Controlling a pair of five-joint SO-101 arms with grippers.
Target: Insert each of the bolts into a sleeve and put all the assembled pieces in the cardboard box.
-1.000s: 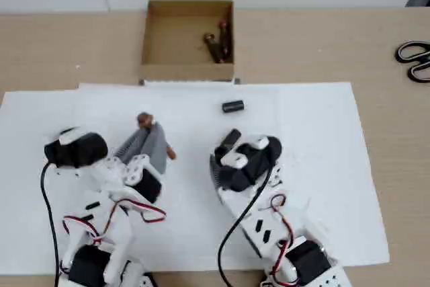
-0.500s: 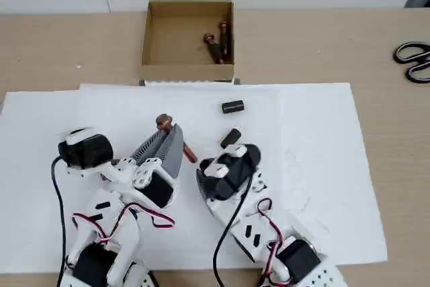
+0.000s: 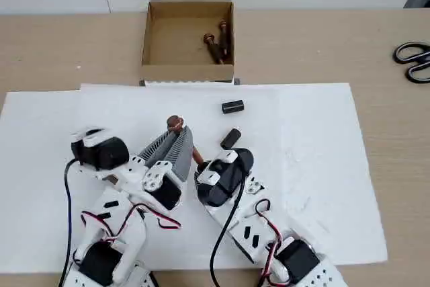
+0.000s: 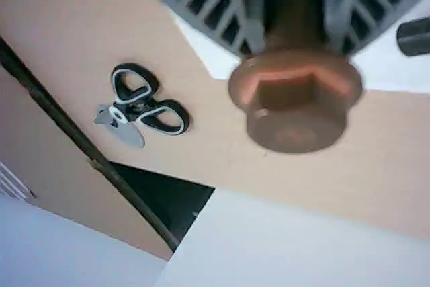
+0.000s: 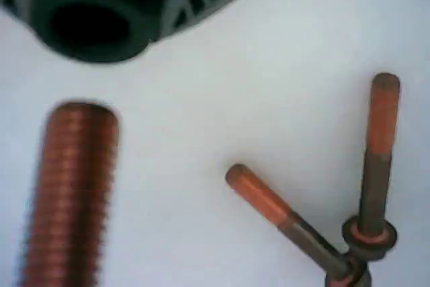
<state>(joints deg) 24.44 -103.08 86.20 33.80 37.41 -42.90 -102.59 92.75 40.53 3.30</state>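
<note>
My left gripper (image 3: pixel 180 140) is shut on a copper bolt (image 3: pixel 176 124), its grey fingers clamped on the shank. The hex head (image 4: pixel 295 99) points toward the box and the threaded end (image 3: pixel 197 157) toward the right arm. My right gripper (image 3: pixel 228 144) is shut on a black sleeve (image 3: pixel 230 138), whose open bore (image 5: pixel 91 28) shows end-on. The bolt's threaded tip (image 5: pixel 70 193) hangs close beside the sleeve, not inside it. Two more black sleeves lie loose on the white paper. Two more bolts (image 5: pixel 269 206) (image 5: pixel 377 159) lie on the paper.
The cardboard box (image 3: pixel 156 35) stands at the back of the table, with assembled pieces (image 3: pixel 218 42) in its right part. White paper (image 3: pixel 322 152) covers the work area. Scissors (image 3: pixel 413 60) lie at the far right on the bare wood.
My left arm carried the bolt rightward and nearer, bringing its threaded end close to the right gripper. The right arm swung left and drew back, while the held sleeve moved with it.
</note>
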